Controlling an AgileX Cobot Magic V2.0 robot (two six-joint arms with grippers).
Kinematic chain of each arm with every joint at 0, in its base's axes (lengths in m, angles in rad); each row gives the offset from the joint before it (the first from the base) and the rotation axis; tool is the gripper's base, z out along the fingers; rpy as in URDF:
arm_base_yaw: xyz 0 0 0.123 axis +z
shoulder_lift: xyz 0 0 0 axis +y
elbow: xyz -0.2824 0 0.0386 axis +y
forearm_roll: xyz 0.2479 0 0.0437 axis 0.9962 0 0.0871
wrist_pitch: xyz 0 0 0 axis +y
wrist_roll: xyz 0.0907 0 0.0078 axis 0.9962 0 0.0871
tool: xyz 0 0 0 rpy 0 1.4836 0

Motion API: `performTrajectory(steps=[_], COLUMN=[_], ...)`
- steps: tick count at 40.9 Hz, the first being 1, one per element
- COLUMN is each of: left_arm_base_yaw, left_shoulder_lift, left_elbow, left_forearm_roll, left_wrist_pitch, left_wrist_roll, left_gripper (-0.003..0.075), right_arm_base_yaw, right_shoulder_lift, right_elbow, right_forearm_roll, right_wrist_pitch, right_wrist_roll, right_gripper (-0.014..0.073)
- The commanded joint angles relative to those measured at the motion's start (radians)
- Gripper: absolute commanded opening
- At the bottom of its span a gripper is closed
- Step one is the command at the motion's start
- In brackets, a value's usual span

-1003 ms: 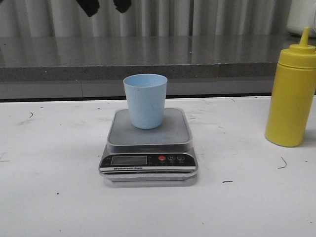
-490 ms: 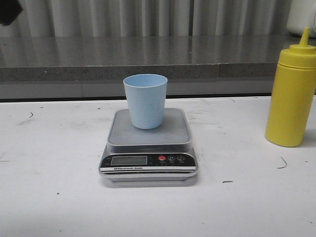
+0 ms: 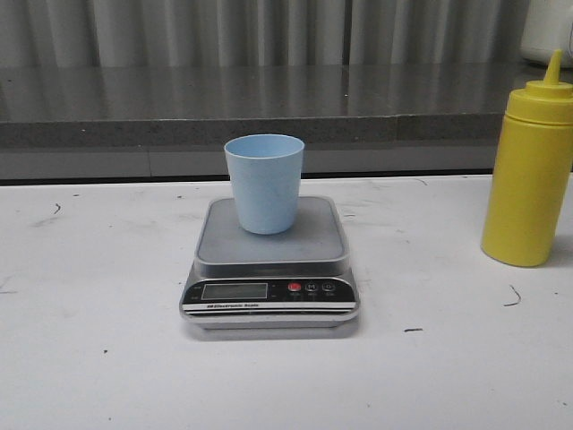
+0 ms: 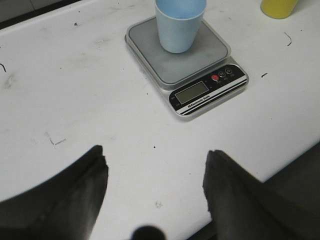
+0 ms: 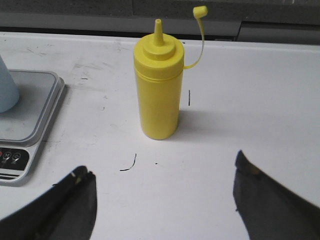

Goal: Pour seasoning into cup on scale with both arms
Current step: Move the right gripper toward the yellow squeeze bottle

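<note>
We see the left claw (image 4: 155, 175) partly open and holding nothing, hovering above bare bench (image 4: 75, 90) on the display side of the scale (image 4: 186, 62). The right claw (image 5: 162, 200) is open wider and empty, facing the seasoning (image 5: 157, 90) without touching it. The cup (image 3: 264, 184) stands upright on the scale's platform, and the seasoning stands upright on the bench, well apart to the scale's right. Only the right wrist view shows the bottle's tip cover (image 5: 200, 11), off the nozzle and raised on its tether; the front view shows neither claw.
</note>
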Motion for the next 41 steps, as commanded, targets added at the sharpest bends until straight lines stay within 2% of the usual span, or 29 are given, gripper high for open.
performTrajectory(steps=[1, 8, 15, 21, 26, 33, 41], left_arm_base_yaw=[-0.006, -0.006, -0.006, -0.006, -0.006, -0.006, -0.006], left_shoulder_lift=[-0.005, -0.003, -0.003, -0.003, -0.003, -0.003, -0.003], left_elbow=[-0.023, -0.023, -0.023, -0.023, -0.023, -0.023, -0.023], left_forearm_roll=[-0.013, -0.013, -0.013, -0.013, -0.013, -0.013, -0.013], left_wrist_pitch=[-0.072, -0.072, -0.072, -0.072, -0.072, -0.072, -0.072], left_wrist_roll=[0.001, 0.001, 0.001, 0.001, 0.001, 0.001, 0.001], left_gripper=[0.0420, 0.0420, 0.0420, 0.0420, 0.0420, 0.0420, 0.0420], right_arm_base_yaw=[-0.004, -0.004, -0.003, -0.002, 0.007, 0.074, 0.124], right_shoulder_lift=[0.015, 0.070, 0.180, 0.286, 0.349, 0.418, 0.546], right_elbow=[-0.030, -0.030, -0.029, 0.006, 0.096, 0.248, 0.309], right_forearm_roll=[-0.002, 0.015, 0.127, 0.133, 0.147, 0.159, 0.159], right_wrist_pitch=[-0.094, -0.134, -0.195, -0.279, -0.422, -0.740, -1.015], right_wrist_roll=[-0.065, -0.072, -0.071, -0.071, -0.071, -0.067, -0.049], right_gripper=[0.0584, 0.0583, 0.0580, 0.0580, 0.0580, 0.0580, 0.0580])
